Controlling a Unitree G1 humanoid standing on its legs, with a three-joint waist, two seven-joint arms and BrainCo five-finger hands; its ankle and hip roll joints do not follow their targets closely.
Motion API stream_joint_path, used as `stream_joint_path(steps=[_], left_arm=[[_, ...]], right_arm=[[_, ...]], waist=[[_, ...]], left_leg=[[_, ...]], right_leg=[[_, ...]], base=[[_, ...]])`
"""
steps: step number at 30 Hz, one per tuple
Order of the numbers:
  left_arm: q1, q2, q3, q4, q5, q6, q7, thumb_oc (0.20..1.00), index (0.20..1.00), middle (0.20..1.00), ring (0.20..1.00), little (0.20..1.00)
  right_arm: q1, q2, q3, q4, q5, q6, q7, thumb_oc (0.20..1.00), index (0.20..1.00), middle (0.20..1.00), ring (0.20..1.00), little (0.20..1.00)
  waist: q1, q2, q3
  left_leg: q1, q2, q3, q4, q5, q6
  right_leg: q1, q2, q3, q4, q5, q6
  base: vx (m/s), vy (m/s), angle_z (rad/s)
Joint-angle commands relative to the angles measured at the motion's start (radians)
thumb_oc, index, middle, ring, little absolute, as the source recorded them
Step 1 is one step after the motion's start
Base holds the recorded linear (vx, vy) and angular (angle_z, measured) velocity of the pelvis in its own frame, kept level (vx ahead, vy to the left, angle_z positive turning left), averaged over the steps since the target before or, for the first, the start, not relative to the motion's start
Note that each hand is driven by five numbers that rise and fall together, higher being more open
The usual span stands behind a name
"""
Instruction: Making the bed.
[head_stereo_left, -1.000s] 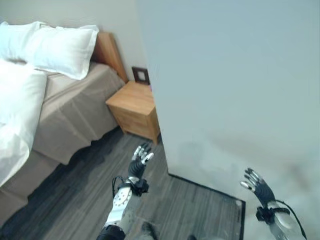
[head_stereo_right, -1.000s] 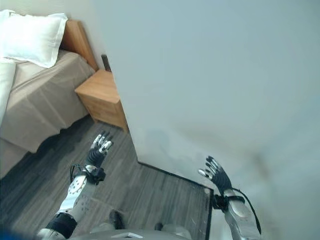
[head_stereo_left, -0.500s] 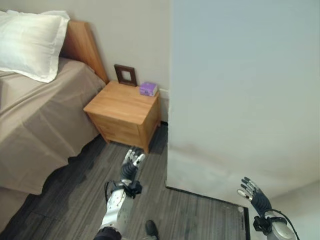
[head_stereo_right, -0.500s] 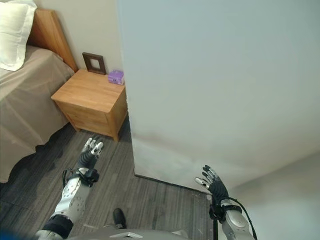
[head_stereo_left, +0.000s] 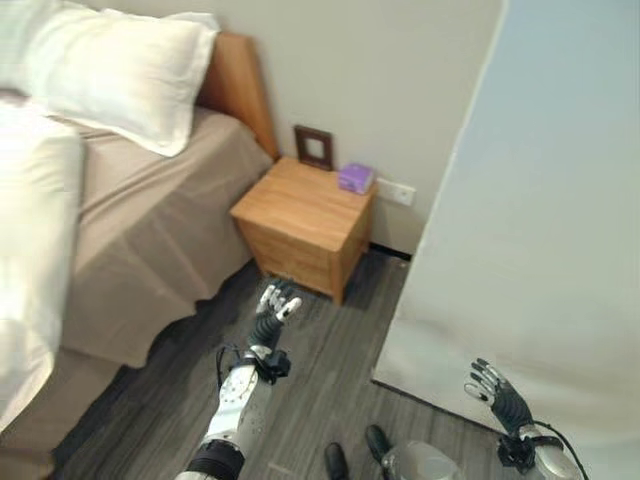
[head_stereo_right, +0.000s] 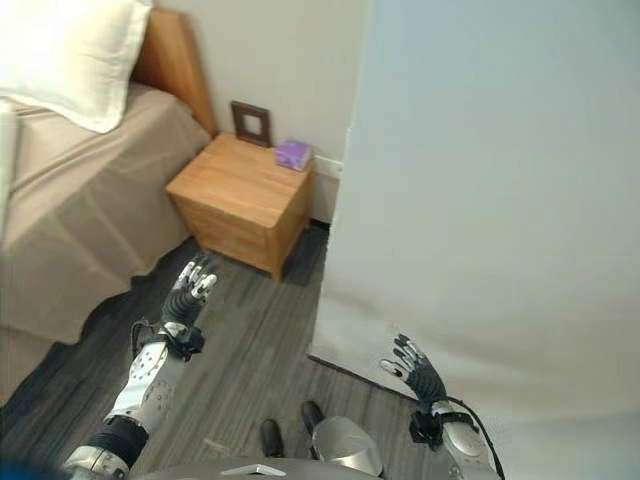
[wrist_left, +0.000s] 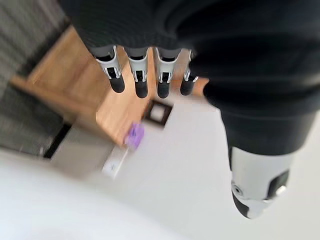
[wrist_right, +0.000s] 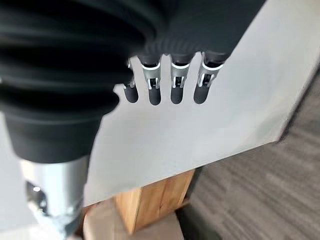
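The bed lies at the left with a tan sheet hanging down its side. A white pillow rests against the wooden headboard, and a white duvet is bunched at the far left. My left hand hovers open over the grey floor, beside the bed and in front of the nightstand, holding nothing. My right hand is open low at the right, in front of a pale wall panel. The fingers of my left hand point at the nightstand.
On the wooden nightstand stand a dark picture frame and a small purple box. A wall socket sits behind it. The pale wall panel closes off the right side. Grey plank floor runs between the bed and the panel.
The camera has swung left, so more of the bed, the pillow and the duvet show and the wall panel takes less room. Both hands stay open and hold nothing.
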Motion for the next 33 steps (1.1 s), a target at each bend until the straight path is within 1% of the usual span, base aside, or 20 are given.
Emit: stream_joint_path(steps=[1, 2, 3, 4, 5, 6, 7, 9, 10, 11, 12, 13, 14, 15, 16, 18, 22, 28, 29, 33], left_arm=[[0.000, 0.022, 0.027, -0.026, -0.003, -0.049, -0.023, 1.000, 1.000, 1.000, 1.000, 1.000], [0.009, 0.021, 0.038, -0.026, -0.003, -0.048, -0.020, 1.000, 1.000, 1.000, 1.000, 1.000], [0.008, 0.022, 0.042, -0.024, -0.004, -0.050, -0.018, 1.000, 1.000, 1.000, 1.000, 1.000], [0.008, 0.022, 0.042, -0.024, -0.004, -0.050, -0.018, 1.000, 1.000, 1.000, 1.000, 1.000], [0.006, 0.023, 0.051, -0.026, -0.008, -0.054, -0.004, 1.000, 1.000, 1.000, 1.000, 1.000], [0.008, 0.018, 0.065, -0.022, -0.018, -0.054, 0.003, 1.000, 1.000, 1.000, 1.000, 1.000], [0.012, 0.016, 0.077, -0.022, -0.024, -0.054, 0.001, 1.000, 1.000, 1.000, 1.000, 1.000], [0.018, 0.014, 0.082, -0.018, -0.026, -0.053, 0.001, 1.000, 1.000, 1.000, 1.000, 1.000], [0.023, 0.014, 0.084, -0.024, -0.028, -0.059, 0.008, 1.000, 1.000, 1.000, 1.000, 1.000], [0.024, 0.014, 0.084, -0.025, -0.028, -0.059, 0.008, 1.000, 1.000, 1.000, 1.000, 1.000], [0.024, 0.011, 0.084, -0.026, -0.031, -0.062, 0.011, 1.000, 1.000, 1.000, 1.000, 1.000], [0.022, 0.012, 0.086, -0.023, -0.027, -0.067, 0.018, 1.000, 1.000, 1.000, 1.000, 1.000], [0.021, 0.009, 0.088, -0.020, -0.031, -0.066, 0.018, 1.000, 1.000, 1.000, 1.000, 1.000], [0.021, 0.009, 0.088, -0.020, -0.031, -0.066, 0.018, 1.000, 1.000, 1.000, 1.000, 1.000], [0.026, 0.009, 0.087, -0.020, -0.028, -0.065, 0.015, 1.000, 1.000, 1.000, 1.000, 1.000], [0.033, 0.015, 0.087, -0.026, -0.020, -0.062, 0.014, 1.000, 1.000, 1.000, 1.000, 1.000], [0.045, 0.026, 0.092, -0.030, -0.009, -0.059, 0.014, 1.000, 1.000, 1.000, 1.000, 1.000], [0.046, 0.025, 0.095, -0.020, -0.004, -0.058, 0.021, 1.000, 1.000, 1.000, 1.000, 1.000], [0.050, 0.050, 0.192, -0.079, -0.040, -0.076, 0.058, 1.000, 1.000, 1.000, 1.000, 1.000], [0.088, -0.002, 0.211, -0.084, -0.120, -0.064, 0.045, 1.000, 1.000, 1.000, 1.000, 1.000]], right_arm=[[-0.076, -0.061, -0.011, -0.038, -0.010, -0.046, -0.002, 1.000, 1.000, 1.000, 1.000, 1.000], [-0.078, -0.067, -0.016, -0.044, -0.006, -0.048, -0.003, 1.000, 1.000, 1.000, 1.000, 1.000], [-0.085, -0.075, -0.021, -0.053, -0.003, -0.049, -0.007, 1.000, 1.000, 1.000, 1.000, 1.000], [-0.085, -0.075, -0.021, -0.053, -0.003, -0.049, -0.007, 1.000, 1.000, 1.000, 1.000, 1.000], [-0.095, -0.082, -0.024, -0.059, -0.002, -0.052, -0.012, 1.000, 1.000, 1.000, 1.000, 1.000], [-0.102, -0.086, -0.029, -0.075, 0.000, -0.053, -0.019, 1.000, 1.000, 1.000, 1.000, 1.000], [-0.101, -0.085, -0.033, -0.089, 0.017, -0.055, -0.014, 1.000, 1.000, 1.000, 1.000, 1.000], [-0.090, -0.084, -0.039, -0.100, 0.033, -0.054, -0.006, 1.000, 1.000, 1.000, 1.000, 1.000], [-0.067, -0.074, -0.047, -0.119, 0.069, -0.052, 0.006, 1.000, 1.000, 1.000, 1.000, 1.000], [-0.066, -0.074, -0.047, -0.119, 0.069, -0.052, 0.007, 1.000, 1.000, 1.000, 1.000, 1.000], [-0.061, -0.066, -0.046, -0.120, 0.083, -0.051, 0.012, 1.000, 1.000, 1.000, 1.000, 1.000], [-0.066, -0.059, -0.038, -0.115, 0.100, -0.055, 0.016, 1.000, 1.000, 1.000, 1.000, 1.000], [-0.065, -0.056, -0.034, -0.116, 0.103, -0.053, 0.017, 1.000, 1.000, 1.000, 1.000, 1.000], [-0.065, -0.056, -0.034, -0.116, 0.103, -0.053, 0.017, 1.000, 1.000, 1.000, 1.000, 1.000], [-0.068, -0.052, -0.023, -0.111, 0.096, -0.052, 0.017, 1.000, 1.000, 1.000, 1.000, 1.000], [-0.072, -0.043, -0.019, -0.113, 0.103, -0.049, 0.015, 1.000, 1.000, 1.000, 1.000, 1.000], [-0.079, -0.037, 0.001, -0.128, 0.094, -0.046, 0.022, 1.000, 1.000, 1.000, 1.000, 1.000], [-0.074, -0.038, 0.006, -0.139, 0.069, -0.041, 0.016, 1.000, 1.000, 1.000, 1.000, 1.000], [-0.023, 0.045, -0.224, -0.246, 0.181, -0.096, -0.079, 1.000, 1.000, 1.000, 1.000, 1.000], [-0.035, 0.045, -0.225, -0.230, 0.209, -0.090, -0.081, 1.000, 1.000, 1.000, 1.000, 1.000]], waist=[[0.035, -0.037, -0.043], [0.041, -0.041, -0.038], [0.052, -0.044, -0.025], [0.051, -0.044, -0.025], [0.054, -0.052, -0.015], [0.053, -0.069, -0.015], [0.054, -0.078, -0.021], [0.052, -0.079, -0.027], [0.044, -0.070, -0.050], [0.042, -0.069, -0.050], [0.033, -0.057, -0.059], [0.026, -0.039, -0.066], [0.021, -0.030, -0.071], [0.022, -0.030, -0.070], [0.022, -0.015, -0.075], [0.022, -0.005, -0.076], [0.029, -0.001, -0.076], [0.024, 0.000, -0.074], [0.025, -0.015, -0.041], [0.041, -0.016, -0.058]], left_leg=[[-0.075, 0.076, 0.037, 0.117, 0.040, -0.056], [-0.091, 0.075, 0.019, 0.141, 0.038, -0.062], [-0.112, 0.073, 0.000, 0.169, 0.057, -0.072], [-0.114, 0.073, -0.002, 0.171, 0.056, -0.072], [-0.126, 0.084, 0.014, 0.200, 0.053, -0.082], [-0.116, 0.117, 0.057, 0.239, 0.038, -0.087], [-0.094, 0.136, 0.057, 0.255, 0.019, -0.088], [-0.064, 0.150, 0.052, 0.248, 0.006, -0.092], [-0.011, 0.175, 0.027, 0.214, 0.018, -0.102], [-0.009, 0.176, 0.026, 0.212, 0.018, -0.103], [0.008, 0.180, 0.026, 0.177, 0.021, -0.106], [0.019, 0.168, 0.018, 0.109, 0.027, -0.108], [0.040, 0.159, 0.025, 0.063, 0.011, -0.103], [0.043, 0.159, 0.026, 0.060, 0.012, -0.103], [0.055, 0.147, 0.024, 0.037, 0.005, -0.098], [0.061, 0.139, 0.032, 0.028, 0.003, -0.091], [0.065, 0.125, 0.035, 0.029, -0.008, -0.079], [0.065, 0.105, 0.038, 0.032, -0.019, -0.066], [0.075, 0.172, 0.259, 0.026, -0.017, -0.071], [0.097, 0.153, 0.252, 0.012, -0.022, -0.062]], right_leg=[[0.033, -0.020, -0.016, -0.004, -0.053, 0.044], [0.042, -0.023, -0.030, -0.012, -0.053, 0.040], [0.043, -0.025, -0.038, -0.010, -0.050, 0.036], [0.043, -0.025, -0.039, -0.009, -0.050, 0.036], [0.039, -0.036, -0.064, -0.012, -0.040, 0.035], [0.031, -0.050, -0.083, -0.009, -0.031, 0.035], [0.024, -0.056, -0.082, -0.010, -0.025, 0.036], [0.028, -0.059, -0.087, -0.017, -0.024, 0.037], [0.017, -0.061, -0.102, -0.018, -0.025, 0.044], [0.019, -0.060, -0.104, -0.017, -0.026, 0.043], [0.010, -0.059, -0.114, -0.016, -0.031, 0.047], [0.007, -0.060, -0.120, -0.017, -0.031, 0.051], [0.006, -0.061, -0.122, -0.019, -0.033, 0.055], [0.008, -0.061, -0.121, -0.020, -0.033, 0.055], [0.004, -0.065, -0.119, -0.023, -0.027, 0.061], [0.007, -0.074, -0.118, -0.025, -0.023, 0.066], [0.009, -0.090, -0.105, -0.025, -0.018, 0.077], [0.011, -0.108, -0.082, -0.024, -0.014, 0.090], [-0.054, -0.239, -0.240, 0.057, 0.028, 0.160], [-0.025, -0.249, -0.256, 0.049, 0.031, 0.166]], base=[[-0.08, -0.212, 0.67], [-0.12, -0.189, 0.67], [-0.08, -0.073, 0.66], [-0.13, -0.065, 0.62], [-0.16, -0.059, 0.67], [-0.19, -0.073, 0.56], [-0.12, -0.036, 0.41], [-0.05, 0.007, 0.16], [-0.04, 0.027, 0.18], [-0.05, 0.044, 0.26], [-0.01, 0.084, 0.30], [-0.02, 0.126, 0.49], [0.00, 0.110, 0.46], [-0.01, 0.132, 0.32], [-0.01, 0.145, 0.03], [0.00, 0.136, -0.10], [0.01, 0.124, -0.11], [0.00, 0.098, -0.03], [0.03, 0.018, -0.04], [0.06, 0.020, -0.01]])
